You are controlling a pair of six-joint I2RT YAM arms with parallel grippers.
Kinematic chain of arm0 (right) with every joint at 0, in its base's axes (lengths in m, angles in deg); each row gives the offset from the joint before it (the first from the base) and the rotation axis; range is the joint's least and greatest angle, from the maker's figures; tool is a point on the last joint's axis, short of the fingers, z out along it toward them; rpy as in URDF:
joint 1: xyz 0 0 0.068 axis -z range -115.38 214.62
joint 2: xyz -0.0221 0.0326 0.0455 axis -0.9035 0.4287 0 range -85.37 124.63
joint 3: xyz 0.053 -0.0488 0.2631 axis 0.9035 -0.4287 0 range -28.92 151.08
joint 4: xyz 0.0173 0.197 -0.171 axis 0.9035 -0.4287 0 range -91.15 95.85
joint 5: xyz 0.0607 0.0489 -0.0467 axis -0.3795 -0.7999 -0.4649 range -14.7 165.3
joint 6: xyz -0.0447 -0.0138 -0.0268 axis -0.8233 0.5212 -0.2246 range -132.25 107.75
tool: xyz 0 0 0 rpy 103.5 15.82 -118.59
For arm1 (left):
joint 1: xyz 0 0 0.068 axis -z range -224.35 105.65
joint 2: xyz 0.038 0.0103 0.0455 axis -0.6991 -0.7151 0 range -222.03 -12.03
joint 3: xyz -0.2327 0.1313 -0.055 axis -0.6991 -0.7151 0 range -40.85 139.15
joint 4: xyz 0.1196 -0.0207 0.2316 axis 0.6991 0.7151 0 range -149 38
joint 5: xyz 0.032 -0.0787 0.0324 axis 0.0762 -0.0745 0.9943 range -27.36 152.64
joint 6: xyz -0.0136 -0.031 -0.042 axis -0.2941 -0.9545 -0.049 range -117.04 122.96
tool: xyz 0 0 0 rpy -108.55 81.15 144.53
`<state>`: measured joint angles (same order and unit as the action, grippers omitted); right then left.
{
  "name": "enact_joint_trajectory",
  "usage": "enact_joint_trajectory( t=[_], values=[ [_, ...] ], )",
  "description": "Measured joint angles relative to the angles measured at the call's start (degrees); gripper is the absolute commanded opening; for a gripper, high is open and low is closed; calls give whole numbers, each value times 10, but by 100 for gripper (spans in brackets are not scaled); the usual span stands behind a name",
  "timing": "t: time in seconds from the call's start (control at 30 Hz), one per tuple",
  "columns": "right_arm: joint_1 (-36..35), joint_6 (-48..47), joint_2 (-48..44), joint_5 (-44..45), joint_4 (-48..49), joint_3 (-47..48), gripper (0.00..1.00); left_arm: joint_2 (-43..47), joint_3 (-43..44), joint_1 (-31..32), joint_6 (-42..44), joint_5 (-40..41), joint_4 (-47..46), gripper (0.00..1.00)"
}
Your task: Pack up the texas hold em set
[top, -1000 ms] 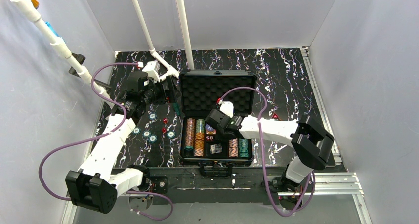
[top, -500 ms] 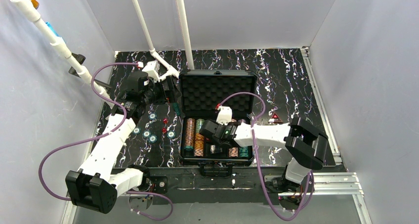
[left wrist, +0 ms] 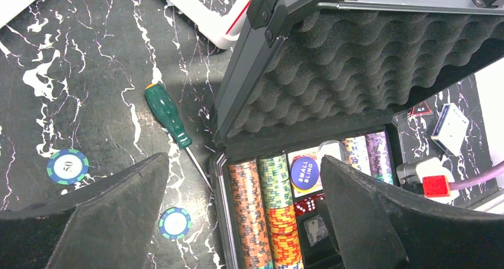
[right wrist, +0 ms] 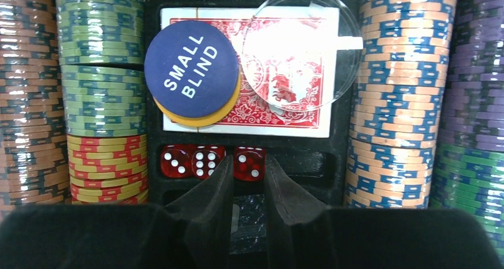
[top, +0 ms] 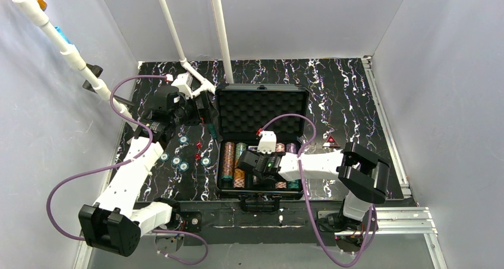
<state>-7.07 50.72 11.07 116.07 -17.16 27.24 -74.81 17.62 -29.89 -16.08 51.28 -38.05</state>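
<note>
The black hard case (top: 221,139) lies open in the middle of the marbled table (top: 356,91), its foam-lined lid (top: 261,111) raised behind.
In it, rows of striped poker chips (right wrist: 95,73) flank a red card deck (right wrist: 297,119), with three tiny red dice (right wrist: 205,161) before it. Loose chips (top: 176,160) and a green-handled screwdriver (left wrist: 168,116) lie left of the case, a red triangle piece (top: 330,141) right.
</note>
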Motion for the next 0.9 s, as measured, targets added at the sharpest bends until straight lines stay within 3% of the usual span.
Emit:
enact_joint_trajectory(
  t=[0.1,0.2,0.53,0.9],
  values=[
    [-2,-12,1,0,5,0,35,0,0,1,0,1,0,99],
    [-2,-23,0,-3,12,-4,42,0,0,3,1,4,0,99],
    [-3,-33,-28,-7,7,-18,46,-1,0,6,4,17,0,100],
    [-11,-93,-176,-20,6,-41,49,-61,-8,23,-32,91,46,99]
  ],
)
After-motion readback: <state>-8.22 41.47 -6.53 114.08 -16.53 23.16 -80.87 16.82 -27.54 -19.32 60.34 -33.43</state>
